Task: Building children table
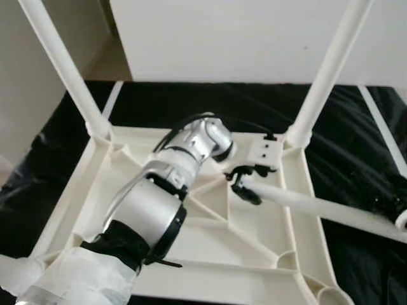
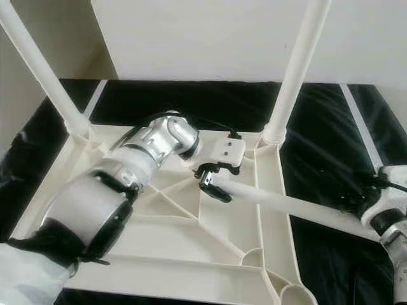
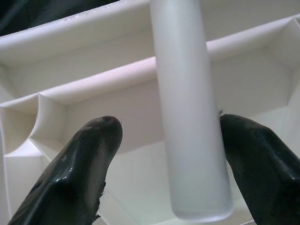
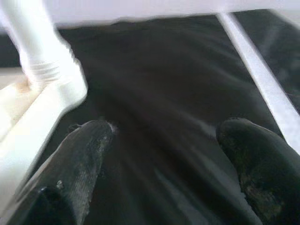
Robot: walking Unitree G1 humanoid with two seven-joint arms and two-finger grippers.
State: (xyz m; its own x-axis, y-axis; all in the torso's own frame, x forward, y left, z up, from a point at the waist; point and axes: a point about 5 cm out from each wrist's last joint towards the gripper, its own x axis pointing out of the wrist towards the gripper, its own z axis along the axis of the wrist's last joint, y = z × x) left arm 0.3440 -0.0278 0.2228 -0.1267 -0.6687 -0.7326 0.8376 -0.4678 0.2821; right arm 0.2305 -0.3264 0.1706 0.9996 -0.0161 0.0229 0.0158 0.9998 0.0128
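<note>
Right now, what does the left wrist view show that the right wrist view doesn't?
Left wrist view: the left pincer straddles the loose white plastic table leg, one finger touching it, above the ribbed underside of the upturned white plastic tabletop. Right wrist view: the open right pincer hangs over the black cloth, beside a screwed-in upright white leg. Both show the tabletop.

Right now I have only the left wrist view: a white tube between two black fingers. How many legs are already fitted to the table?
Observer: Two upright legs stand in the far corners of the upturned table top.
Operator: Where does the tube run?
Observer: From the left gripper, the loose leg slants right, out over the black cloth.
Operator: Is the other arm holding it?
Observer: The right gripper sits near its far end, fingers open over cloth.
</note>
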